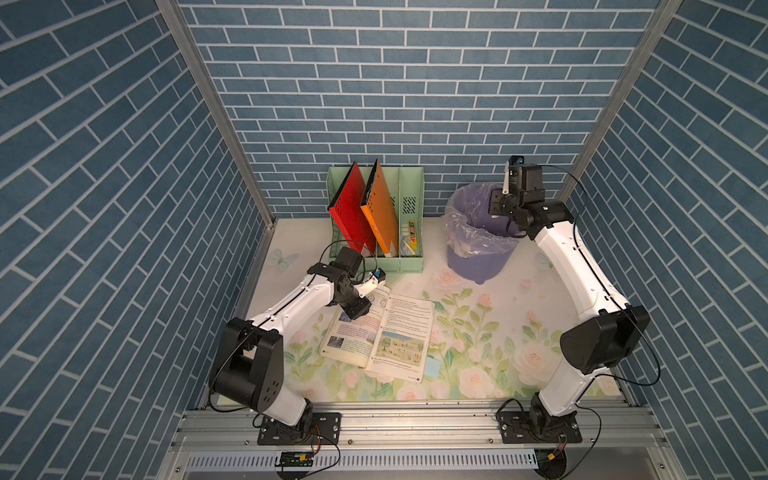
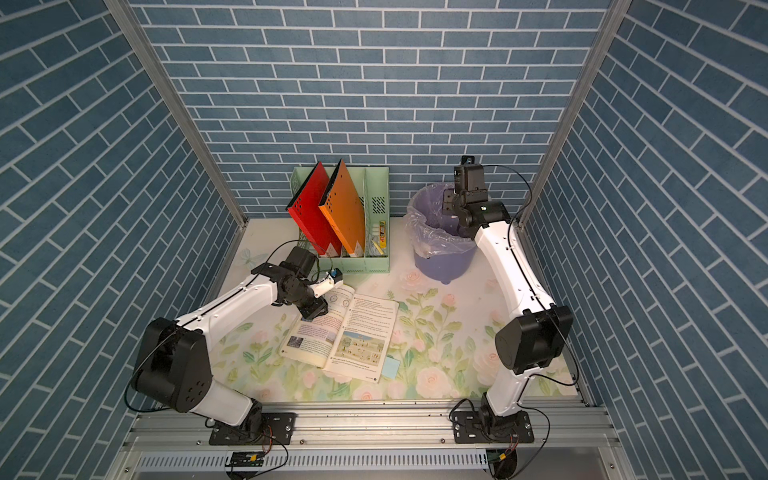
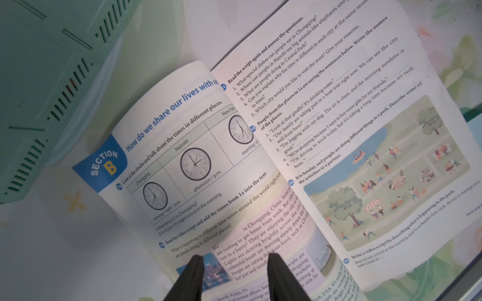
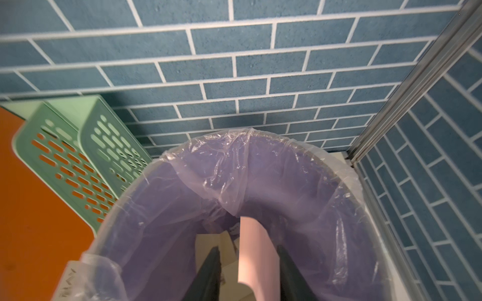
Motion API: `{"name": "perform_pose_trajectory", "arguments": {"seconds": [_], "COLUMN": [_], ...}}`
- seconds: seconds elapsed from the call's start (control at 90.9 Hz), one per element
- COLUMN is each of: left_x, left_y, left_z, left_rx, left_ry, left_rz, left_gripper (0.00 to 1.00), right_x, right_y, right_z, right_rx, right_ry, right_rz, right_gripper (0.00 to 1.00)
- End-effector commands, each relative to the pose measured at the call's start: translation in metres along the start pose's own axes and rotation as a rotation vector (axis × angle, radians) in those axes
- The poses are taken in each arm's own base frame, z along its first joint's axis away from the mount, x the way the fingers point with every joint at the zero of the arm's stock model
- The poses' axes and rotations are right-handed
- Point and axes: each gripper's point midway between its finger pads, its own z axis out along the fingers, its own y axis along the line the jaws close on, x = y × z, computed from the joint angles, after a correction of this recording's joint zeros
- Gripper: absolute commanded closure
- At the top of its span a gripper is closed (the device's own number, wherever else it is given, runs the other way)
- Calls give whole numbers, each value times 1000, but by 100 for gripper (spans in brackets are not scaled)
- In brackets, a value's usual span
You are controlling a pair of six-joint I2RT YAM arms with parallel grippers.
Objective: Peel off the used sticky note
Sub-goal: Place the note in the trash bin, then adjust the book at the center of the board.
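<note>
Top views both show us the white tabletop printed with pale flowers (image 1: 478, 316), closed in by blue brick-pattern walls (image 1: 415, 104). On it we see two white and black arms. The left arm (image 1: 291, 307) reaches low over the middle of the table, and the right arm (image 1: 569, 266) stretches to the far corner on its own side. Under the wrist of the right arm stands the round purple plastic bin (image 1: 478, 262), lined with a clear bag. Beside it, against the back wall, is the mint-green plastic file organiser (image 1: 405, 264), with a red folder (image 1: 351, 212) and an orange folder (image 1: 380, 208) leaning in its compartments. Nearer to us the open illustrated textbook (image 1: 399, 336) lies flat on the table. A small light blue square paper note (image 1: 432, 366) lies just beside the near corner of the book. In the right wrist view we find the pink paper sticky note (image 4: 257, 260). It is a little curled and hangs over the mouth of the bin, between the black fingers (image 4: 208, 273) of the right gripper (image 4: 247, 247). These fingers stand parted; the note is close against one finger and apart from the other, so it is not pinched. In the left wrist view the left gripper (image 3: 234, 255) is over the page nearer to the left arm, partly open with nothing between its fingers. Whether the tips touch the paper, we cannot tell.
</note>
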Motion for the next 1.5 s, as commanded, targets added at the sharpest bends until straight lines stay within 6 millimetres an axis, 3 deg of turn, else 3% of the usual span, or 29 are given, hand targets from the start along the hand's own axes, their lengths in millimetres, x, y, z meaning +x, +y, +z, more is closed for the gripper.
{"name": "perform_pose_trajectory", "arguments": {"seconds": [0.0,0.154,0.297,0.374,0.473,0.55,0.616,0.792,0.869,0.957,1.067,1.144,1.21,1.287,1.485], "left_x": [7,-1,0,-1,-2,-2,-2,-6,-7,-7,-2,4,11,20,51], "left_y": [-4,-5,-2,-1,-1,-1,0,3,3,4,3,5,7,8,9], "left_z": [-3,-7,-6,-6,-6,-6,-6,-9,-9,-10,-9,-8,-6,-2,8], "left_rx": [15,29,17,15,12,12,6,-4,-2,-4,-3,-12,-15,-24,-72], "left_ry": [17,-1,6,3,-4,-1,2,-6,-6,-7,-1,4,16,38,114], "left_rz": [6,-4,-7,-15,-20,-19,-19,-21,-25,-28,-30,-34,-36,-30,-11], "left_gripper": [55,55,55,54,54,54,54,54,54,54,54,54,54,54,54], "right_x": [-2,-10,-14,-16,-6,-2,0,-26,-27,-27,-24,-2,30,84,215], "right_y": [-7,-4,12,4,25,19,29,37,41,49,73,89,101,111,112], "right_z": [-3,-10,-17,-20,-20,-16,-18,-54,-61,-70,-104,-122,-135,-140,-151], "right_rx": [46,24,-74,-23,-103,-1,-7,193,260,180,-63,-197,-294,-387,-517], "right_ry": [26,11,0,-18,-35,-11,3,-150,-176,-186,-243,-192,-130,-30,203], "right_rz": [-44,-37,-54,-37,-94,-149,-196,-316,-357,-303,-180,-112,-61,12,221], "right_gripper": [37,32,31,32,30,30,30,18,13,12,13,14,14,14,15]}}
